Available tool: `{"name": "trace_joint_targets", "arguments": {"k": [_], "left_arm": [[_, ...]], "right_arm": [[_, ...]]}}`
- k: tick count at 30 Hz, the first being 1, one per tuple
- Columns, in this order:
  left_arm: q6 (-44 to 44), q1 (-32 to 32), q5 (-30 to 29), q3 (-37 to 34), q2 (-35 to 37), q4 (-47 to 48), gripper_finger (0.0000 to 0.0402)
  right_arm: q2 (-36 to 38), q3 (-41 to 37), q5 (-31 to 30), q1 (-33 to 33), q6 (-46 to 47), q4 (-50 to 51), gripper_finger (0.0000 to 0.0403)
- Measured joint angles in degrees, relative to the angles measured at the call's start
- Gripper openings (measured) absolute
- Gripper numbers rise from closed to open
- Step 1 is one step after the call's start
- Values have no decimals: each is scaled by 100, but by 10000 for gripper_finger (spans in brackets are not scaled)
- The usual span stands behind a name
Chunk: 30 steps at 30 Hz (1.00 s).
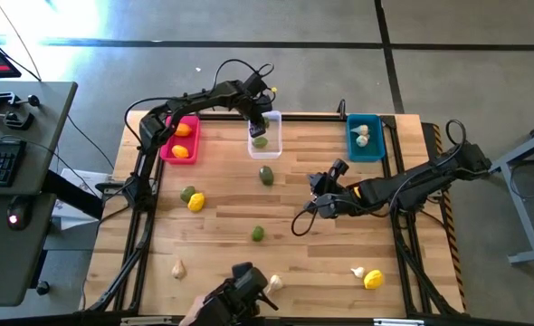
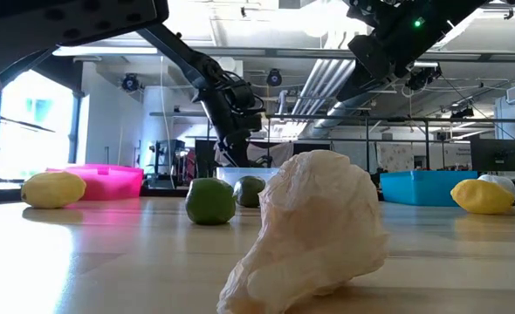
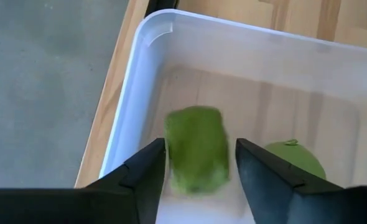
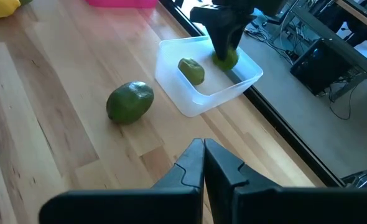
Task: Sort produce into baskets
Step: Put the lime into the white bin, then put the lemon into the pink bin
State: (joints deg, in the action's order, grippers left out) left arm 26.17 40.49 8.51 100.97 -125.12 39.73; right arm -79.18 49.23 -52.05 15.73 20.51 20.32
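My left gripper [image 3: 196,165] hangs over the clear whitish plastic basket [image 1: 265,132], at twelve o'clock on the table. My fingers are apart, letting go of a dull green round fruit [image 3: 196,149]. I should lift straight up, slowly, so it drops beside the other green fruit [image 3: 295,158] in there.

My right gripper [image 4: 203,163] waits shut near three o'clock.

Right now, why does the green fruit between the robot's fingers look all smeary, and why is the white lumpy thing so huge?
In the left wrist view the green fruit is smeared by motion blur between the left gripper's open fingers, over the clear bin. In the low view the garlic bulb lies closest to the camera, so it looms large, while bright ceiling lights wash out the room behind.
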Motion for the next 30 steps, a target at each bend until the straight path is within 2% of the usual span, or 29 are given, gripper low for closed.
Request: {"name": "trace_joint_targets", "arguments": {"k": [6, 10, 12, 15, 17, 19, 21, 23, 30], "left_arm": [[0, 43, -21, 0, 0, -2, 193], [148, 48, -32, -1, 18, 74, 179], [268, 48, -48, -9, 100, 71, 158], [480, 25, 29, -9, 379, -49, 107], [533, 22, 378, -8, 569, -190, 64], [396, 68, 987, -144, 781, -555, 22], [176, 87, 1540, -435, 1031, -1028, 8], [-33, 87, 1789, -903, 1341, -1652, 13], [-790, 31, 1788, -3170, 2622, -4328, 1]], "right_arm": [[0, 0, 0, 0, 0, 1, 0], [0, 0, 0, 0, 0, 0, 0], [0, 0, 0, 0, 0, 1, 0], [0, -2, -2, 0, 8, -1, 0], [0, -60, -48, 0, 31, -84, 0], [0, -180, -130, 0, 48, -204, 0], [1, -312, -246, 0, 183, -364, 0], [2, -488, -326, 2, 322, -586, 0], [2, -1457, -448, 23, 518, -2347, 0]]}}
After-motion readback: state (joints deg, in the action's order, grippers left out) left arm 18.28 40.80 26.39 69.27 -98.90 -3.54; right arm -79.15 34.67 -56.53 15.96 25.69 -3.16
